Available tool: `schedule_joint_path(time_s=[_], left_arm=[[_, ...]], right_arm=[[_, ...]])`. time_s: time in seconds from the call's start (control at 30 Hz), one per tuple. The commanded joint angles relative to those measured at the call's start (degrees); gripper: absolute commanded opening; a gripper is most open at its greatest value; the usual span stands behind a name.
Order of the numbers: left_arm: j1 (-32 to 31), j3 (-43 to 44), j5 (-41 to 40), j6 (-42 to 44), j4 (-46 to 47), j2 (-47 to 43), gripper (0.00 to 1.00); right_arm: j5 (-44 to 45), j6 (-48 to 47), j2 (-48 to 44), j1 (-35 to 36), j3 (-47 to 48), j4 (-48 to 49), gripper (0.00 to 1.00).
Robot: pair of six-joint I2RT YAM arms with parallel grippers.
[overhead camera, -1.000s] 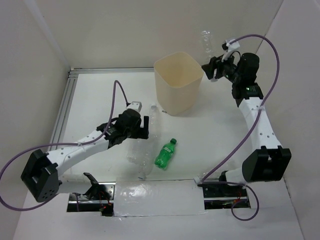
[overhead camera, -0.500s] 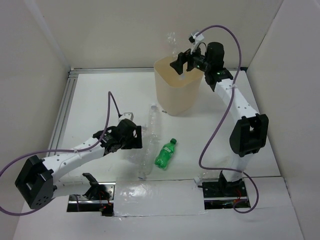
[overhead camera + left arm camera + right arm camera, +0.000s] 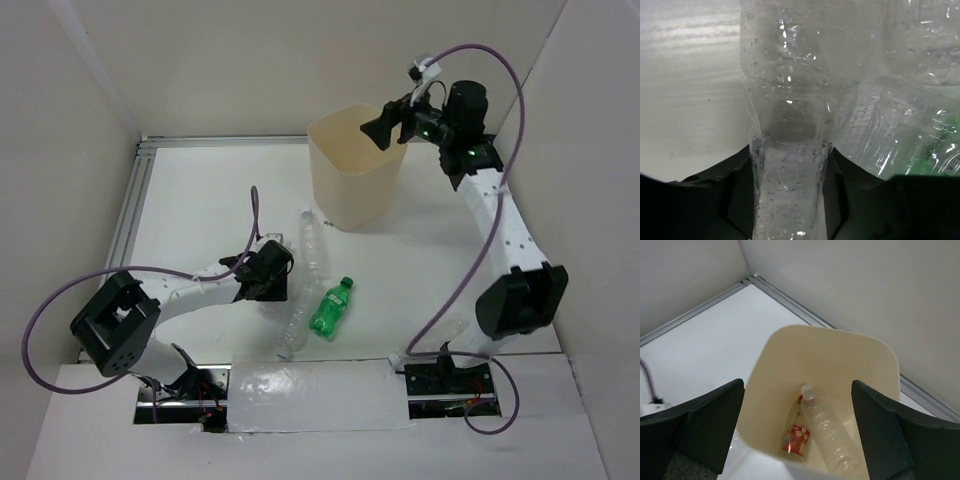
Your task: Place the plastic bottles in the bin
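Left gripper (image 3: 790, 167) is clamped on a clear bottle (image 3: 790, 100), frame centre | right gripper (image 3: 797, 390) is held apart over the bin (image 3: 350, 195), upper centre of top view | white-capped bottle (image 3: 827, 435) and red-labelled bottle (image 3: 795, 440) are seen inside | green bottle (image 3: 331, 307) is laid mid-frame.

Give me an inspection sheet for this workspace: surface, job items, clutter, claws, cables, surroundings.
Surface: white table, no spills seen.
Job's things: bin upright, holding a red-label bottle and a long clear bottle; green bottle and loose clear bottles lie on the table.
Clutter: nothing seen.
Claws: left claw shut on a squeezed bottle; right claw open above the bin.
Cables: purple cables loop off both arms.
Surroundings: white walls; metal rail along the table's left edge.
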Motion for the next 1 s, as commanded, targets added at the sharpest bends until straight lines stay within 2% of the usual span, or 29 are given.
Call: schedule_joint_path(time_s=[0.0,0.03,0.07,0.17,0.2,0.23,0.27,0.3,0.33,0.37,0.4,0.47,0.5,0.57,0.6,0.7,0.8,0.87,0.93,0.97], left_arm=[[-0.24,0.87,0.55,0.39,1.43,2.14,0.48],[-0.24,0.87,0.55,0.39,0.38,0.83,0.43],[-0.84,1.48,-0.23,0.39,-0.67,-2.14,0.37],[-1.46,4.72,-1.73,1.52,-6.21,-8.38,0.3],[-1.47,6.04,-1.74,2.31,-7.27,-12.58,0.27],[-1.47,7.54,-1.74,3.36,-7.89,-14.54,0.25],[-1.47,9.12,-0.78,5.9,-7.89,-15.95,0.23],[-1.47,12.88,0.1,7.49,-7.02,-17.1,0.23],[-1.47,17.35,1.85,10.73,-4.58,-17.72,0.2],[-1.47,17.4,2.91,12.24,-4.55,-17.72,0.2],[-1.47,22.18,3.88,13.56,-1.42,-16.5,0.17],[-1.47,27.21,6.77,15.76,2.28,-11.94,0.16],[-1.47,31.76,7.66,17.77,6.83,-9.83,0.16],[-1.47,37.49,9.42,18.84,10.02,-5.0,0.16],[-1.47,43.35,10.99,19.45,11.34,0.15,0.16],[-0.94,52.08,12.41,18.76,15.04,7.48,0.15],[-0.94,60.71,10.75,18.05,17.15,15.83,0.2],[-0.41,66.07,6.45,17.53,17.16,21.44,0.25],[0.12,70.45,3.04,17.53,17.68,24.71,0.25],[0.12,71.96,1.36,17.53,16.81,26.38,0.31]], right_arm=[[-5.47,-1.19,-10.22,-0.93,-3.75,-4.46,0.93],[-7.65,-2.07,-11.72,-0.93,-5.16,-5.6,0.88],[-8.8,-4.6,-15.21,-0.93,-8.57,-8.05,0.74],[-13.11,-10.65,-23.81,-1.46,-15.08,-10.87,0.53],[-14.6,-13.39,-25.95,-1.46,-17.45,-13.58,0.4],[-16.27,-17.07,-28.14,-1.46,-22.35,-15.44,0.36],[-19.07,-26.68,-30.17,-1.46,-24.84,-17.72,0.32],[-20.14,-32.26,-34.02,-1.46,-27.21,-22.87,0.31],[-20.15,-39.27,-37.27,-1.46,-34.63,-25.45,0.36],[-20.15,-41.26,-37.31,-1.46,-34.7,-25.47,0.36],[-20.15,-43.28,-39.66,-0.93,-37.14,-26.17,0.39],[-18.58,-46.1,-40.47,-0.93,-42.77,-28.46,0.64],[-17.96,-48.37,-41.08,-0.32,-44.09,-28.98,0.69],[-16.56,-48.92,-41.09,0.39,-47.0,-29.52,0.75],[-16.03,-49.79,-41.09,0.91,-47.53,-29.52,0.8],[-14.97,-50.51,-41.09,1.44,-49.02,-30.31,0.82],[-13.92,-50.51,-42.32,1.97,-50.43,-29.7,0.82],[-13.91,-50.51,-43.02,1.97,-50.96,-29.17,0.83],[-13.39,-50.51,-43.63,1.97,-50.96,-29.16,0.85],[-13.39,-50.51,-43.63,1.97,-50.96,-28.38,0.85]])
